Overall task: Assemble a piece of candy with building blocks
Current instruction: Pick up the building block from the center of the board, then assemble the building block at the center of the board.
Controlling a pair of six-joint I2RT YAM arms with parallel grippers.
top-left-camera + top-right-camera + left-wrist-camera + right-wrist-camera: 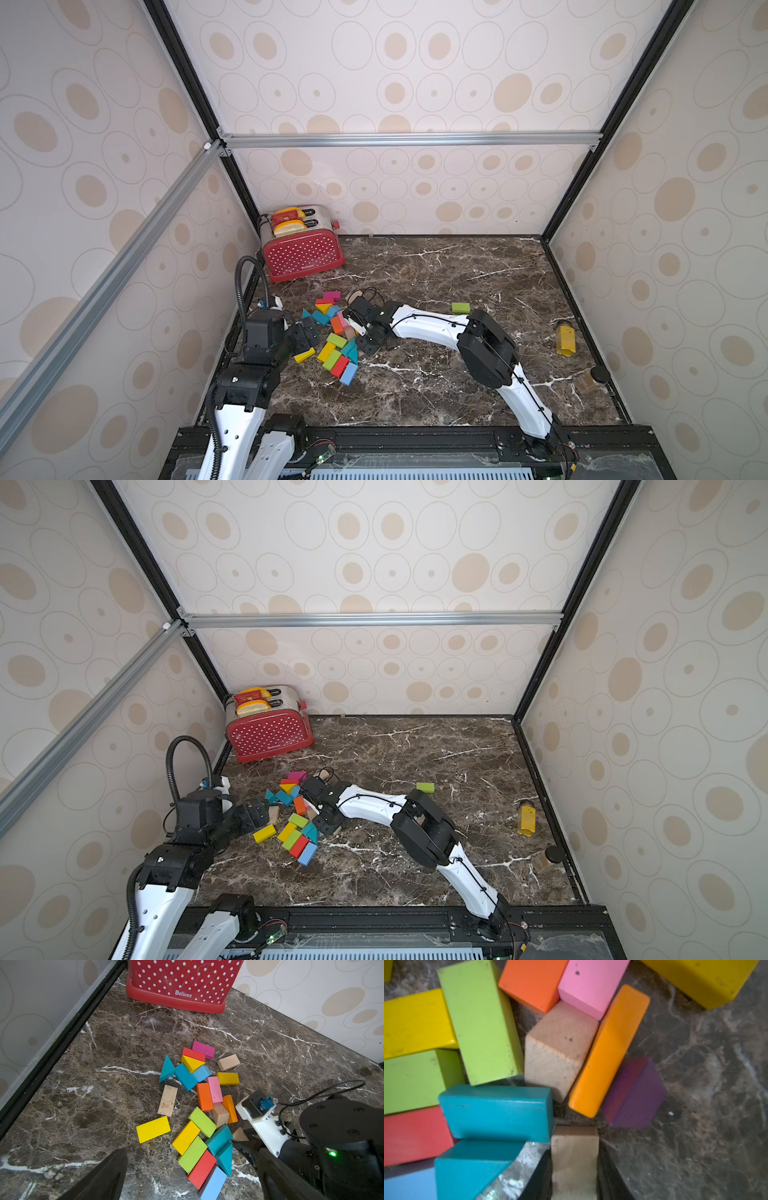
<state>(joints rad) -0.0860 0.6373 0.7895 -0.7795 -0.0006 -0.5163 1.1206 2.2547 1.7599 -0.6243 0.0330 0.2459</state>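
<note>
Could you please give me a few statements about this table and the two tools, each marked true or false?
1. One green block lies alone, apart from the pile. True.
2. The left tool grips a yellow block. False: it is open and empty.
3. The right tool has a purple block between its fingers. False: a bare wood block sits between them.
4. The red toaster has toy toast in its slots. True.
5. The mustard-yellow bottle leans on the toaster. False: it is far from it, by the wall on the robot's right.
</note>
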